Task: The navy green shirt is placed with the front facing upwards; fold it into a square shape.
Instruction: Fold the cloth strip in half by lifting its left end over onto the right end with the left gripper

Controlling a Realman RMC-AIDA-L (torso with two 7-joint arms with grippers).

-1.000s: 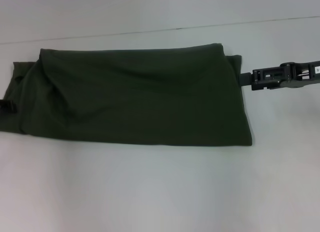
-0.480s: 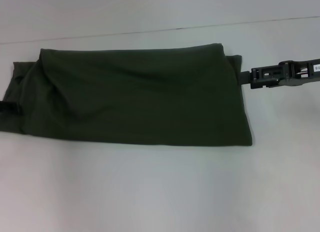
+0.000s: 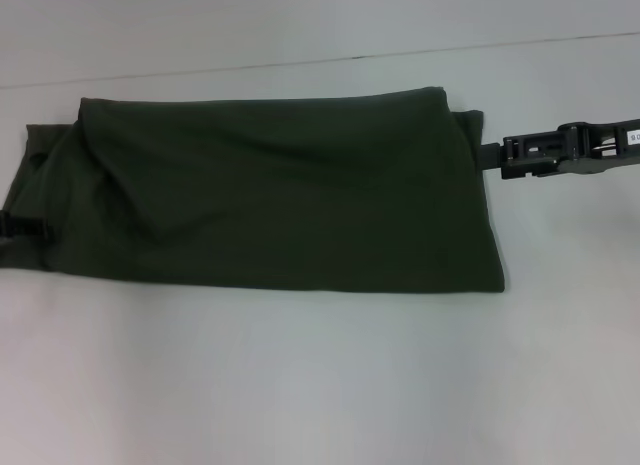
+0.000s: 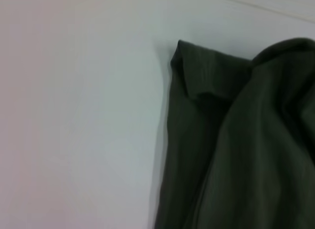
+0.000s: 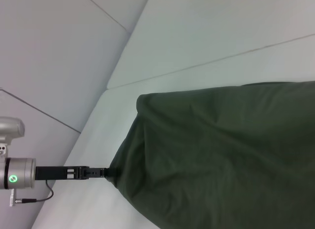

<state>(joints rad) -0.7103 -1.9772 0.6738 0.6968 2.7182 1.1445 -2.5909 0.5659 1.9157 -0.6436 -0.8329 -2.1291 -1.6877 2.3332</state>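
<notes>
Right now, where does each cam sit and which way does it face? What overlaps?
Head view: on the robot's head, looking forward and down at the shirt on the table; right gripper at its right edge, left gripper at its left.
Left wrist view: on the left arm, facing the shirt's end; no gripper shows.
Right wrist view: on the right arm, facing across the shirt to the left gripper.
Shared: shirt in all three.

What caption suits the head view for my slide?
Folded navy green shirt on a white table, left tool and right tool at its ends.

The left claw [image 3: 22,225] is mostly cut off; the shirt's [image 3: 280,195] print is hidden.
</notes>
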